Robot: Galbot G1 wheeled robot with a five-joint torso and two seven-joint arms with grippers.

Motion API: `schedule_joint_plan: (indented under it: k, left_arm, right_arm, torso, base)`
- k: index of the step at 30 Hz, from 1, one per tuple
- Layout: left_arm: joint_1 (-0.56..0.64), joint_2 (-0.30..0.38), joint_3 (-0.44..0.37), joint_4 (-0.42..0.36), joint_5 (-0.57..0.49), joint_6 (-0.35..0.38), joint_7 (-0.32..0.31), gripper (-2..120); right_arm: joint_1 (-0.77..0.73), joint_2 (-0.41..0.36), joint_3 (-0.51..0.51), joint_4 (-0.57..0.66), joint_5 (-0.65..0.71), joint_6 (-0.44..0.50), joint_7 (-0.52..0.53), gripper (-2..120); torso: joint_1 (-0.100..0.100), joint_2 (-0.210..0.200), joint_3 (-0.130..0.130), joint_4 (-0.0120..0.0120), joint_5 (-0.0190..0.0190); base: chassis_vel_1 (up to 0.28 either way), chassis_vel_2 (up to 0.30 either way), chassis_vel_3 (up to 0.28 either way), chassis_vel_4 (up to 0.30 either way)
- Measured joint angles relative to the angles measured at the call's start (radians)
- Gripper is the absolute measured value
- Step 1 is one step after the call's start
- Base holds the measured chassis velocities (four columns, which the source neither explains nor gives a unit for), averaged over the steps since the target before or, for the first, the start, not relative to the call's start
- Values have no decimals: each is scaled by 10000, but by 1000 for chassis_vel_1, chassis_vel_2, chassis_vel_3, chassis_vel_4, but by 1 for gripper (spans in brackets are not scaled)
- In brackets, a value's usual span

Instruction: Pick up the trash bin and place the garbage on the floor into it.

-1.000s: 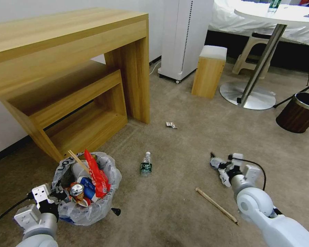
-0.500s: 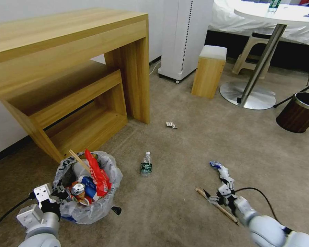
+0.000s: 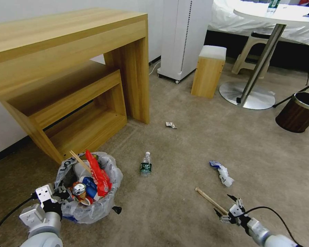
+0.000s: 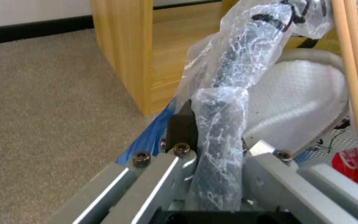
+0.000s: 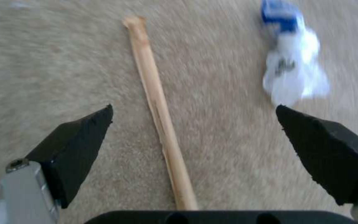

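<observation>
Crinkled translucent white plastic lines the small round trash bin (image 3: 87, 202), which stands on the beige short-pile carpet floor (image 3: 182, 144) at near left, beside the light wooden surface (image 3: 58, 51). Contents: red plastic wrapper, crushed can, white slipper, chopstick-like wooden stick.

Left hand (image 3: 60, 196): clamped on the bin's bagged rim (image 4: 220, 130), judged so the bin can be carried along to each piece of litter.

Right hand (image 3: 230, 211): fingers wide apart, low at near right, straddling the pale wooden stick (image 3: 211, 200), apparently lined up to close across it.

Stick: flat on the carpet, long axis running from far left to near right; the hand's end lies between the black pads (image 5: 79, 146).

Other garbage, loose on the floor:
- white-and-blue packet (image 3: 223, 172), just beyond the stick;
- green-labelled clear bottle (image 3: 146, 164), lying with cap away;
- small wrapper (image 3: 171, 125), farther off.
</observation>
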Motion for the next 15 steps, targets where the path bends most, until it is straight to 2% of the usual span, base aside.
schedule_joint_plan:
  k: [4,15]
  left_arm:
    - [1,78,-46,82,-52,-82,36,1]
    - [-142,127,-62,224,-121,-94,38,1]
  right_arm:
    - [482,812,-239,-731,351,-451,434,100]
    - [370,879,-220,-1250,268,-428,389,100]
  torso:
    - [0,0,0,2,3]
    - [0,0,0,-3,0]
  base:
    - [0,0,0,0]
    - [0,0,0,0]
